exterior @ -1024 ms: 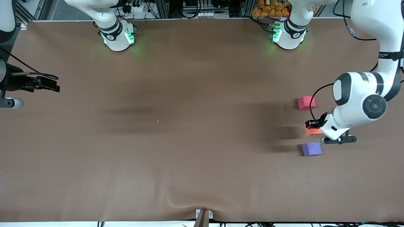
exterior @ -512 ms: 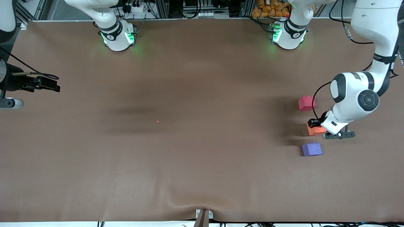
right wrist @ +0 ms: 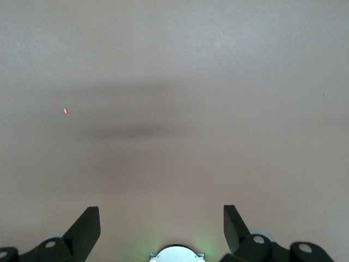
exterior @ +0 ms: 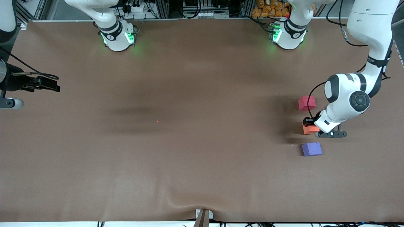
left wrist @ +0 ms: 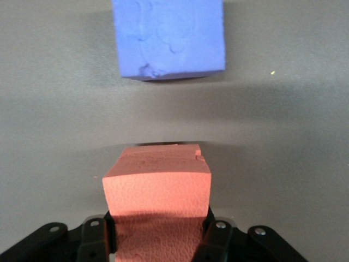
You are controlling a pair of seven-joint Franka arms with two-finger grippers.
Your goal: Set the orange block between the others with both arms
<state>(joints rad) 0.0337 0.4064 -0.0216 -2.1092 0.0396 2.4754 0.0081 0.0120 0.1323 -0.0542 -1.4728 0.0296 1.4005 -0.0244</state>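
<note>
My left gripper is shut on the orange block, which hangs low over the gap between the pinkish-red cube and the purple-blue cube. In the left wrist view the orange block sits between the black fingers, with the purple-blue cube a short gap ahead of it. Whether the block touches the table I cannot tell. My right gripper waits open at the right arm's end of the table, nothing between its fingers.
Brown mat covers the whole table. A tiny orange speck lies near the middle, also visible as the speck in the right wrist view. A small mount sits at the table's front edge.
My left arm has folded in and carried the orange block a little toward the right arm's end, lining it up between the two cubes. The right arm has not moved.
</note>
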